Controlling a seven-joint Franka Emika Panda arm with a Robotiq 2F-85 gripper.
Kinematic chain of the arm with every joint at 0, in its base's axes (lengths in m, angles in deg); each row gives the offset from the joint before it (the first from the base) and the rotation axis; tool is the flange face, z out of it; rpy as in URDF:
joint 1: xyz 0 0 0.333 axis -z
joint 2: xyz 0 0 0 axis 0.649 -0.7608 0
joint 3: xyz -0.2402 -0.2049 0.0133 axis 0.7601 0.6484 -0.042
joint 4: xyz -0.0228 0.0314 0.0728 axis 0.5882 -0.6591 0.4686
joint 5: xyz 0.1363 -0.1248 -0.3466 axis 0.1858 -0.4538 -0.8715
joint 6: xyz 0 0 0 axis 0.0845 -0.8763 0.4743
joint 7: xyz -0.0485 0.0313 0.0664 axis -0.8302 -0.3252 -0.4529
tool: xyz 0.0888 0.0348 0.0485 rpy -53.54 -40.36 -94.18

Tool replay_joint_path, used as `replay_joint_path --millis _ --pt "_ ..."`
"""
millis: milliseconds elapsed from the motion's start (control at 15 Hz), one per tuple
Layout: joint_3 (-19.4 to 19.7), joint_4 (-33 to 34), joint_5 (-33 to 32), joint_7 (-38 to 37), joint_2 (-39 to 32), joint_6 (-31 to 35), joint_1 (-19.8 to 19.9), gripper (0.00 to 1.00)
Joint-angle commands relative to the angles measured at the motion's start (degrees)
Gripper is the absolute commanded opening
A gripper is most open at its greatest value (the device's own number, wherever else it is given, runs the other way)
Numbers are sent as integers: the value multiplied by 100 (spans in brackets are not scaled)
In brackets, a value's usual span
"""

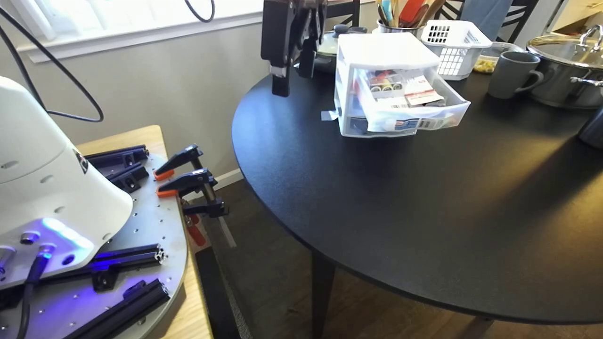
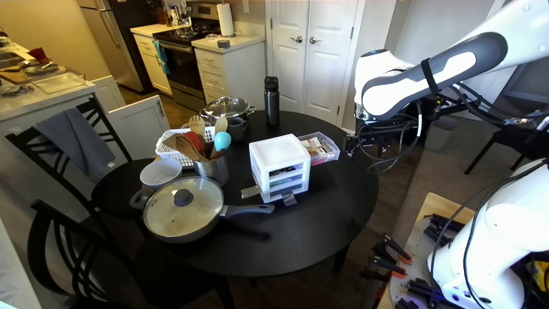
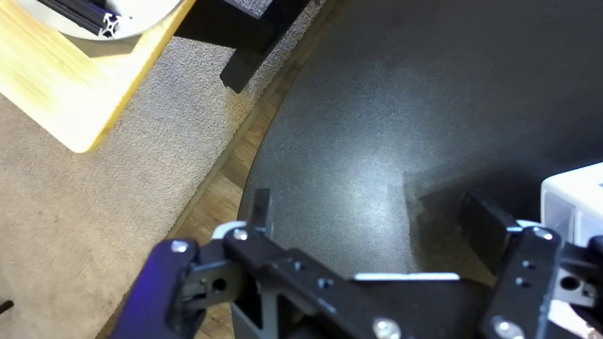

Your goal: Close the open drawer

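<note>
An empty, wide-spread robot hand (image 3: 365, 202) is hovering over the desk (image 1: 377, 202), apart from the clear-plastic drawer (image 1: 433, 115) jutting out beside it from a white storage unit (image 2: 276, 150), which tape strips (image 2: 289, 199) are apparently anchoring against a closing push.

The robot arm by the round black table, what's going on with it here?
The robot arm seems meant to close the clear drawer that stands open from the small white unit on the table. At this moment its gripper hangs open to one side of the unit, holding nothing and apart from the drawer, so the closing isn't done yet.
</note>
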Motion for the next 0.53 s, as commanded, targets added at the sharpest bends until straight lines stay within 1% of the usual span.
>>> replay_joint_path --millis 0,67,200,400,467 --pt "373 284 -387 301 -345 76 61 100" --pt "379 377 -826 70 -412 125 158 100" --pt "440 557 -1420 -110 -536 224 184 100" --pt "444 791 -2094 -421 -838 392 116 100" --pt "425 868 -2370 -636 -1009 425 93 100"
